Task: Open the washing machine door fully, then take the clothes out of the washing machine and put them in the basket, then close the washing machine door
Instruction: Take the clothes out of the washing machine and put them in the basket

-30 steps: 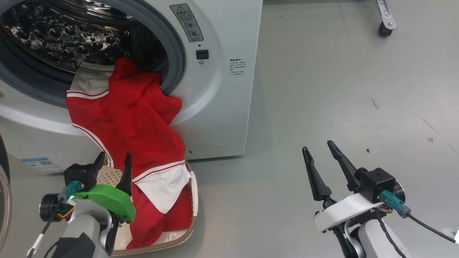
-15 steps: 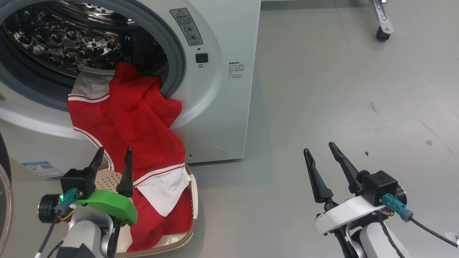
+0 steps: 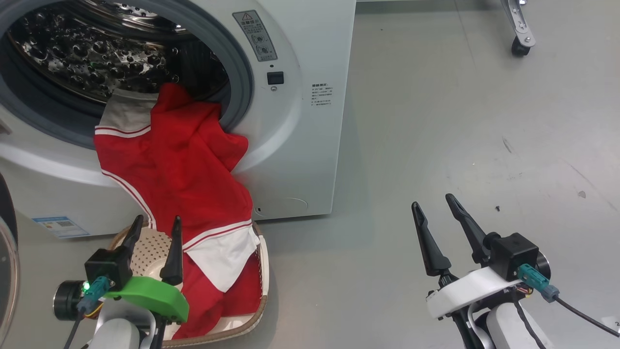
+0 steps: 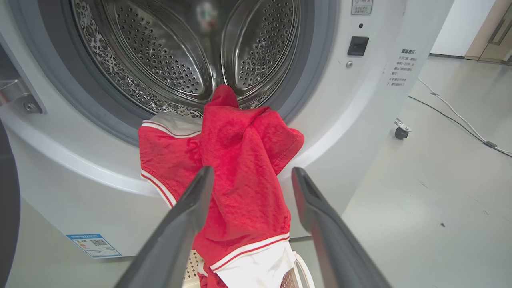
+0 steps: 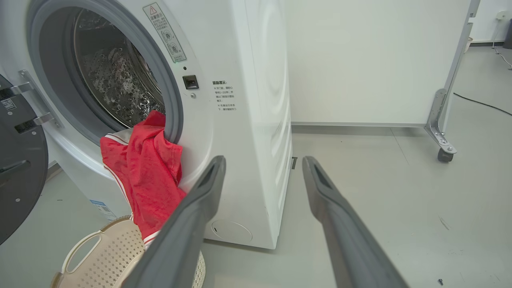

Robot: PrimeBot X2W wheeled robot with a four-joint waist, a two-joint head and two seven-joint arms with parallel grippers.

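Note:
The washing machine (image 3: 300, 121) stands at upper left with its steel drum (image 4: 180, 52) exposed. The washing machine door (image 5: 20, 172) is swung open to the left, its dark edge (image 3: 4, 208) showing. The red clothes (image 3: 179, 165) hang from the drum's lip over the gasket, and their lower end lies in the basket (image 3: 264, 271) on the floor below. My left gripper (image 3: 158, 219) is open over the basket, just left of the hanging cloth, holding nothing. In the left wrist view the clothes (image 4: 240, 160) lie beyond the open gripper (image 4: 253, 171). My right gripper (image 3: 432, 201) is open over bare floor.
A caster wheel (image 3: 518, 48) on a white panel's metal foot stands at the far right. A small dark screw (image 3: 497, 208) lies on the grey floor near my right gripper. A cable (image 4: 452, 116) runs along the floor. The machine's lower front corner bears a blue label (image 3: 60, 225).
My left gripper has drawn back a little toward me, still open, uncovering more of the basket's perforated bottom. The clothes and the right gripper have stayed put.

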